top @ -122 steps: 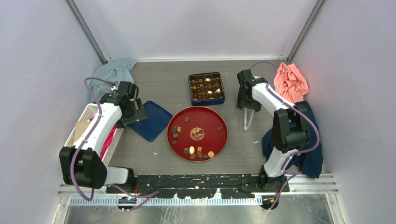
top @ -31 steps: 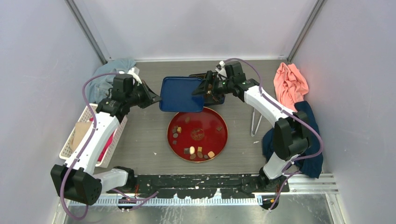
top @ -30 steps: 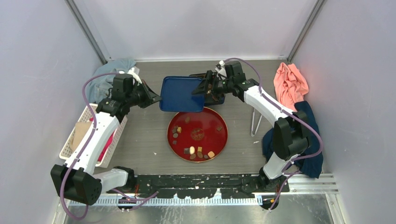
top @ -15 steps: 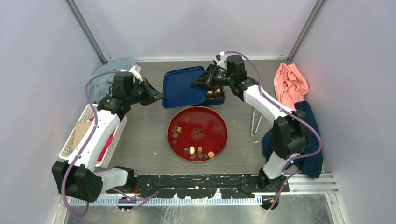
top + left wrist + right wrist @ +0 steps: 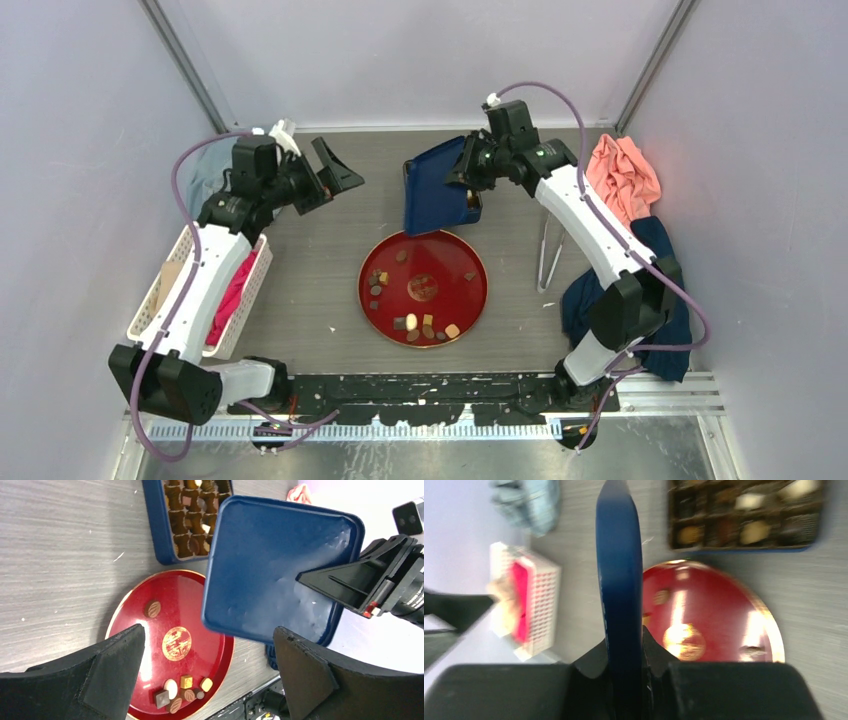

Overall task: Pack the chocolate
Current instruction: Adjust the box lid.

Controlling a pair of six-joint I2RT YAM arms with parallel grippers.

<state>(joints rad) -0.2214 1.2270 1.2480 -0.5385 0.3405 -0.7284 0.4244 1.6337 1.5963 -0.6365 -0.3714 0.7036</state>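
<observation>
Right gripper [image 5: 468,172] clamped on a blue lid's [image 5: 432,190] edge, lid tilted steeply over the blue box [image 5: 152,525] at far centre, left gripper [image 5: 340,168] spread wide and empty to its left, chocolate [image 5: 410,322] lay scattered on the red plate [image 5: 450,300] nearer, more filled the box.

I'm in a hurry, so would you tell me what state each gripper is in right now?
Left gripper: open, holding nothing.
Right gripper: shut on the flat dark blue square lid.

Boxed chocolate [image 5: 176,517] partly behind blue lid [image 5: 280,570]
</observation>
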